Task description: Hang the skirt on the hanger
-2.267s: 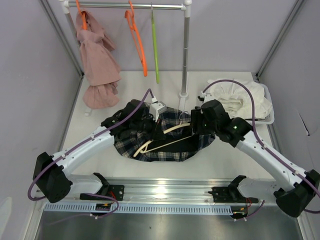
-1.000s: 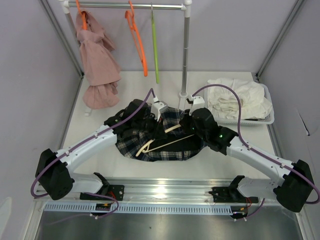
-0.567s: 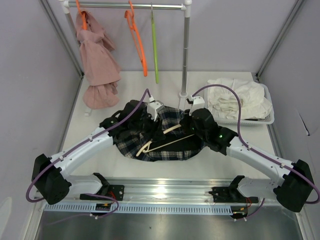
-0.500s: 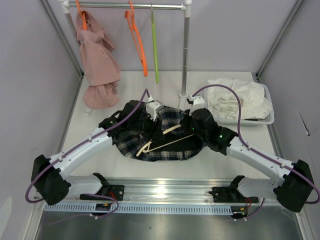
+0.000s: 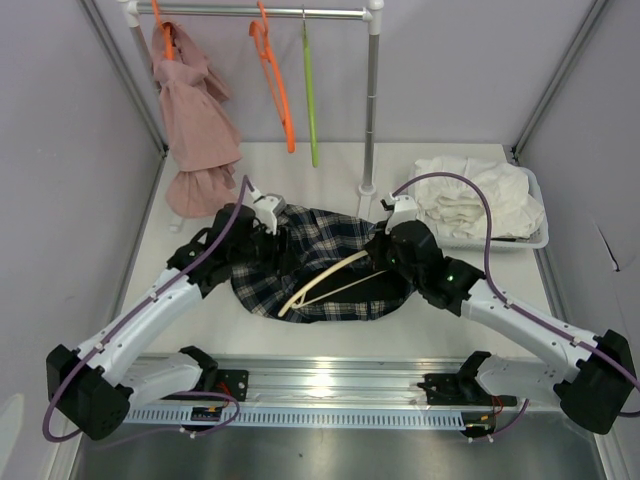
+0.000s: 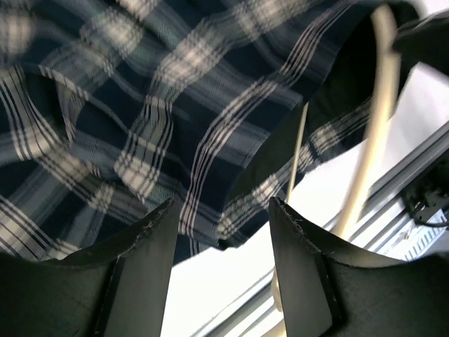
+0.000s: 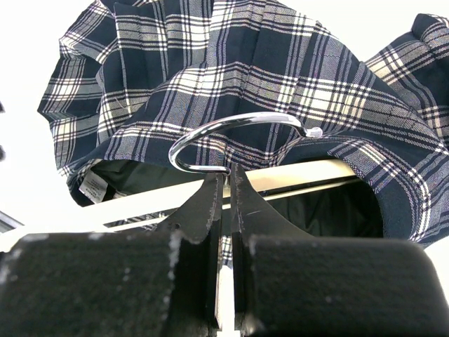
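White table point(image 5: 300, 170), one plaid skirt point(image 5: 315, 232), one wooden hanger point(image 5: 322, 276)

Lab enclosure: framed grey walls point(image 5: 60, 130), aluminium mounting rail point(image 5: 330, 384)

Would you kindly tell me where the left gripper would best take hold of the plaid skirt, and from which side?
Probably the open edge of the skirt, where plaid meets dark lining beside the cream hanger. Come down from the left arm's side: the edge gapes there, so one finger of the open left gripper could slip inside, while the right gripper holds the hanger's neck.
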Motion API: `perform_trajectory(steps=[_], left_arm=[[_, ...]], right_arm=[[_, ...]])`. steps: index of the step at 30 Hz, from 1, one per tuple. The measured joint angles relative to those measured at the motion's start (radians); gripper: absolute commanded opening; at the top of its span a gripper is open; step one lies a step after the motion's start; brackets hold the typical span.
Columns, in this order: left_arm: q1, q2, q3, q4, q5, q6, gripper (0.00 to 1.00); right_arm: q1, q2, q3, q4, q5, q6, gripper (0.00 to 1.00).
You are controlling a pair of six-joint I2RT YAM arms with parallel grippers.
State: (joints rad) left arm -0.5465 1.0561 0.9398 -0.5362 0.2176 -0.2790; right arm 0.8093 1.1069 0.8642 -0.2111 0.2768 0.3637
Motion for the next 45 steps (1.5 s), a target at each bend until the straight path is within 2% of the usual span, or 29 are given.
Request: perform_trajectory(steps=[8,13,20,30,40,41,43,45], left_arm=[[0.000,0.016,-0.145,-0.005,0.031,-0.060,0.58],[-0.007,0.016,-0.184,0.003,0.040,-0.087,0.60],[-0.056,0.030,-0.217,0.051,0.026,-0.128,0.56],[-0.064,0.034,-0.255,0.087,-0.085,-0.172,0.41],[-0.065,0.051,-0.257,0.106,-0.135,-0.184,0.13],[-0.065,0.057,-0.257,0.108,-0.135,-0.184,0.14],[-0.065,0.067,-0.257,0.110,-0.132,-0.183,0.23],[-0.065,0.077,-0.257,0.112,-0.127,-0.183,0.25]], right_arm=[[-0.005,-0.006,0.000,0.000,0.000,0.000,0.00],[-0.007,-0.010,0.000,-0.001,0.000,0.000,0.00],[-0.010,-0.013,0.000,-0.002,0.000,0.000,0.00],[-0.027,-0.024,-0.017,0.008,-0.003,0.000,0.00],[-0.044,-0.024,-0.032,0.039,-0.009,0.001,0.00],[-0.045,-0.024,-0.032,0.039,-0.009,0.001,0.00],[-0.048,-0.024,-0.032,0.043,-0.009,0.000,0.00],[-0.050,-0.024,-0.032,0.046,-0.010,0.001,0.00]])
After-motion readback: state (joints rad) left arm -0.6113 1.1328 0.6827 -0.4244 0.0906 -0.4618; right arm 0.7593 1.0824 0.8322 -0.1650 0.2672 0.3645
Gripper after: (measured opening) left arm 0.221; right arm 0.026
